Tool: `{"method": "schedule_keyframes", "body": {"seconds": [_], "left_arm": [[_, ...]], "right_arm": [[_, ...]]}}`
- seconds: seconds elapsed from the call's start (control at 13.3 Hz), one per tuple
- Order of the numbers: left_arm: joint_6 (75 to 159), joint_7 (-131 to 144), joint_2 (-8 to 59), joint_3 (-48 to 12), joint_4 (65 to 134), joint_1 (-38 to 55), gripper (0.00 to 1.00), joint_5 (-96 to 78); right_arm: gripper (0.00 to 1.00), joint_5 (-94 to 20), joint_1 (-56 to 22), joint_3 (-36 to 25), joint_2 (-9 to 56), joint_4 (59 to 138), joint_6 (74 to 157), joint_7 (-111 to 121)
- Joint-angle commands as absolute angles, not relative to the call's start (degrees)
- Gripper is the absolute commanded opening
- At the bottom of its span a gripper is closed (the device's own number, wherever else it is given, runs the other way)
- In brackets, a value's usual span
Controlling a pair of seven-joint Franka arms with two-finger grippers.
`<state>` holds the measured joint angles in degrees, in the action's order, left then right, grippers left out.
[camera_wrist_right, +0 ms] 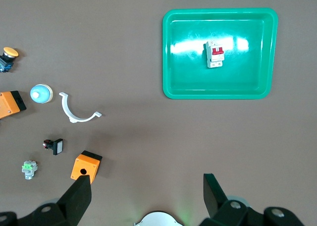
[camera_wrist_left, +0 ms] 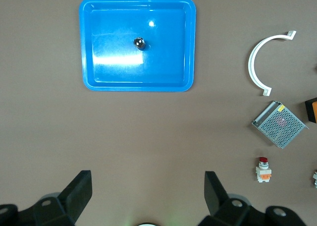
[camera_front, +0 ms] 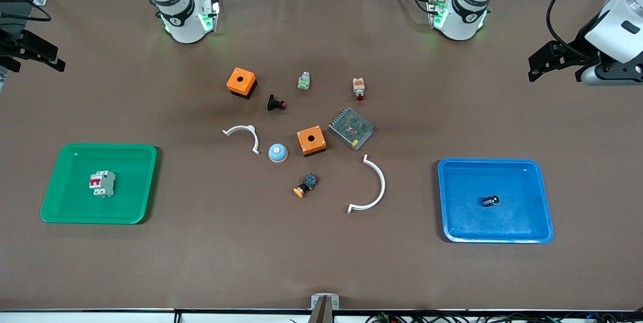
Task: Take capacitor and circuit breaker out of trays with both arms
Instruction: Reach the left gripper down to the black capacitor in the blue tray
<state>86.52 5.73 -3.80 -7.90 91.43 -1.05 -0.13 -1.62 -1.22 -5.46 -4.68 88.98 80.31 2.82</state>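
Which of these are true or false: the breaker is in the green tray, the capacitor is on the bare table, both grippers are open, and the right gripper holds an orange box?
1. The breaker lies in the green tray. True.
2. The capacitor lies on the bare table. False: it is in the blue tray.
3. The left gripper and the right gripper are open. True.
4. The right gripper holds an orange box. False: it holds nothing.

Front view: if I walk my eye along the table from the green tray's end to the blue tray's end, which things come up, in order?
Green tray with the breaker → small white arc → pale blue dome → big white arc → blue tray with the capacitor.
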Motion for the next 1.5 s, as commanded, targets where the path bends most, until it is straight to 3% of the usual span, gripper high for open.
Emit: {"method": "schedule_keyframes", "body": {"seconds": [0.0,0.3,0.9,1.2,1.43], "left_arm": [[86.48,4.66,-3.34,-7.82,90.18,-2.36,1.00,0.09],[88.93,-2.62,5.69,-7.91,86.74,-6.14,1.00,4.38],[114.40,-2.73,27.04,-8.17,90.70,-9.32,1.00,3.96],[126.01,-1.50,36.71,-8.35,90.27,-7.91,0.98,3.96],[130.15,-0.53,40.16,-8.26,90.09,-6.07,0.69,4.22]], "right_arm": [[1.00,-1.58,-1.14,-5.27,-6.33,90.35,80.86,3.08],[1.00,-1.41,-0.70,-5.71,-6.33,90.09,81.30,3.34],[1.00,-0.88,1.14,-5.80,-5.19,88.07,80.68,3.07],[1.00,-0.44,3.15,-5.80,1.64,88.07,85.48,3.16],[1.00,-0.44,5.52,-5.80,11.49,87.98,91.30,3.34]]}}
